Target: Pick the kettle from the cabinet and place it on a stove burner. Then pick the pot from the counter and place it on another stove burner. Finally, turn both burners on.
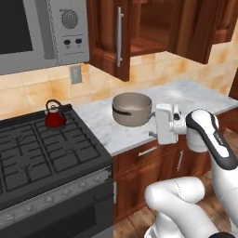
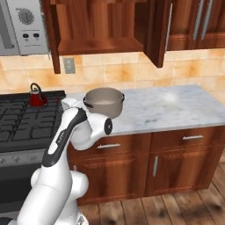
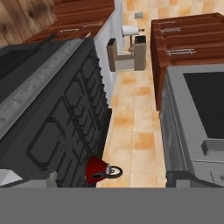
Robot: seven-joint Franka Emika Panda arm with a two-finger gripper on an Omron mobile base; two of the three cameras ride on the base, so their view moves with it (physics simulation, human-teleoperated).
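Gripper: the gripper (image 1: 153,124) hung in front of the pot, well away from its rim and above the counter's front edge; its fingers were hard to make out in the base views, and the jaws stood wide apart, with nothing between them.
Pot: the pot (image 1: 132,108) sat upright on the counter (image 1: 195,95), between the cooktop and the bare marble; lidless, pale inside, one dark side handle facing forward.
Handling of pot: judged rigid and fairly heavy for its width; the smooth metal wall looked slippery. The rim wall nearest the gripper, one finger inside and one outside, seemed the surest hold; the side handle was a narrower option.
Kettle: the kettle (image 1: 55,115) stood upright on the rear grate of the cooktop (image 1: 46,148), left of the pot and well apart from it.
Cabinet: the cabinet (image 1: 139,28) above the pot stood with its door open.
Microwave: the microwave (image 1: 42,28) hung above the cooktop, left of the cabinet.
Stage: the kettle appeared placed; the pot was not yet taken.
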